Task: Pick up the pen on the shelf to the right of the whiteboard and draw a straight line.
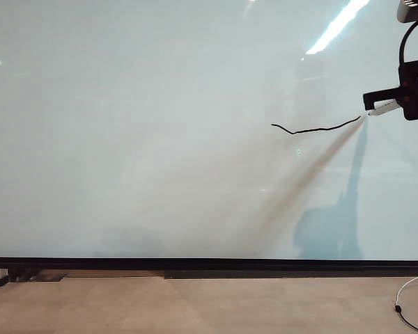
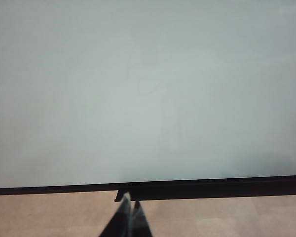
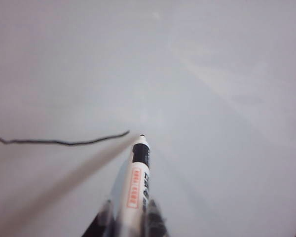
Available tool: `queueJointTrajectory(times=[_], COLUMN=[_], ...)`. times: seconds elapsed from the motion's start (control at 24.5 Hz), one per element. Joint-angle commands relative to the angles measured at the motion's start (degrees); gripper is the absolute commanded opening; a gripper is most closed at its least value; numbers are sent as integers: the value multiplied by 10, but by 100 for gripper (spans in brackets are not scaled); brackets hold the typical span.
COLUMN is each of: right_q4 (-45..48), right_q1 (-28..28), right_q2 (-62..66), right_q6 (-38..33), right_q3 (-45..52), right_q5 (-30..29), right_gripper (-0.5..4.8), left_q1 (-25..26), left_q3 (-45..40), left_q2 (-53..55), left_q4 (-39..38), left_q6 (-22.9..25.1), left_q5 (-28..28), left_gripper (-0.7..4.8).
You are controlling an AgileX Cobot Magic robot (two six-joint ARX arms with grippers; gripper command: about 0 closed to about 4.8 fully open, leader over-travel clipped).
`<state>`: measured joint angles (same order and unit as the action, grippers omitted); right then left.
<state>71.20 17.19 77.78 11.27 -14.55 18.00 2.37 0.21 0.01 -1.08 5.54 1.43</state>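
Note:
The whiteboard (image 1: 160,139) fills most of the exterior view. A thin black, slightly wavy line (image 1: 315,128) runs across its right part. My right gripper (image 1: 393,106) hangs at the right edge, shut on the pen (image 1: 383,108), whose white barrel points left toward the line's right end. In the right wrist view the pen (image 3: 137,185) sticks out between the fingers (image 3: 158,217), and its dark tip sits just past the end of the line (image 3: 59,141), a little apart from it. My left gripper (image 2: 129,210) is shut and empty, low in front of the board's black strip (image 2: 212,186).
A brown surface (image 1: 195,306) lies below the board's black lower strip (image 1: 209,264). A white cable with a dark plug (image 1: 404,303) curls at the lower right corner. The shelf is out of view.

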Motion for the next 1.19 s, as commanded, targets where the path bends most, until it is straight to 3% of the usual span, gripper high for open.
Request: queueJointTrajectory(times=[0.04, 0.45, 0.57, 0.74, 0.82, 0.86, 0.9, 0.94, 1.19], right_q4=[5, -3, -145, -261, -318, -407, -440, -490, -501], right_q1=[-13, -21, -24, -61, -94, -142, -163, -213, -444], right_q2=[-15, -81, -209, -346, -406, -464, -484, -520, -523], right_q6=[3, 5, 23, 22, 10, -12, -15, -29, -115], right_q3=[10, 56, 74, 72, 67, 52, 46, 35, 7], right_q5=[0, 20, 43, 12, -23, -56, -72, -126, -337], right_gripper=[-8, -8, -8, -8, -8, -8, -8, -8, -8], left_q1=[0, 0, 0, 0, 0, 0, 0, 0, 0], left_q3=[2, 2, 2, 2, 2, 2, 2, 2, 2], left_q2=[0, 0, 0, 0, 0, 0, 0, 0, 0], left_q4=[7, 7, 7, 7, 6, 6, 6, 5, 3], left_q6=[0, 0, 0, 0, 0, 0, 0, 0, 0], left_q5=[1, 1, 1, 0, 1, 0, 1, 1, 1], left_gripper=[-5, -5, -5, -5, -5, -5, -5, -5, -5])
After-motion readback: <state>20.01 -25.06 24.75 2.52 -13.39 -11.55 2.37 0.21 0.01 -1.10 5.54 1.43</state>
